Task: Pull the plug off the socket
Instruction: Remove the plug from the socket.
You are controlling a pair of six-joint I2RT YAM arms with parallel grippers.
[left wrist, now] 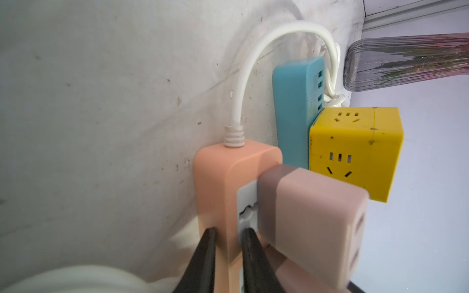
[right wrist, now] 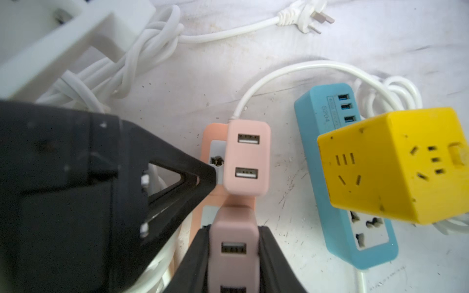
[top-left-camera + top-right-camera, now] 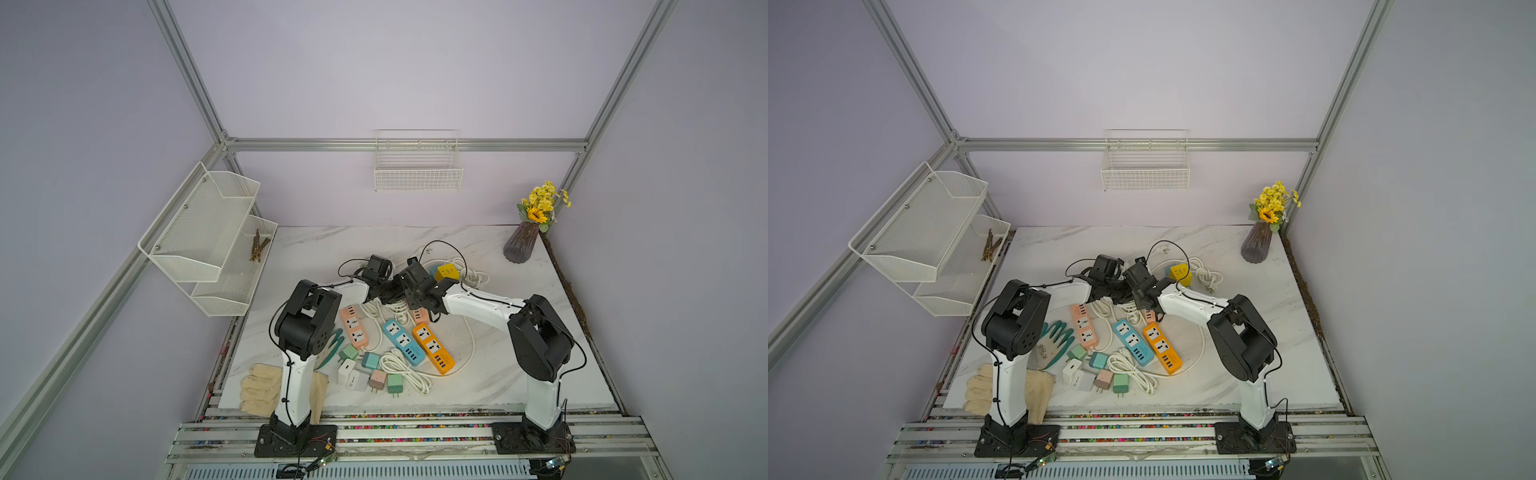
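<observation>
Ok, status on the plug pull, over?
Left gripper shut on peach strip, pinning it. Right gripper shut on pink plug; seated or free, cannot tell. Second pink plug right alongside.

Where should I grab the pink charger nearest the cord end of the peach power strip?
Pinch the charger across its two flat long sides, from straight above its USB face, as the right gripper holds the neighbouring charger. It stands upright on the power strip, so that likely pulls cleanly.

My white marbled tabletop (image 3: 519,374) carries a blue plastic power strip (image 3: 403,341) and an orange plastic power strip (image 3: 433,348) mid-frame, cream cloth gloves (image 3: 259,388) lower left.
</observation>
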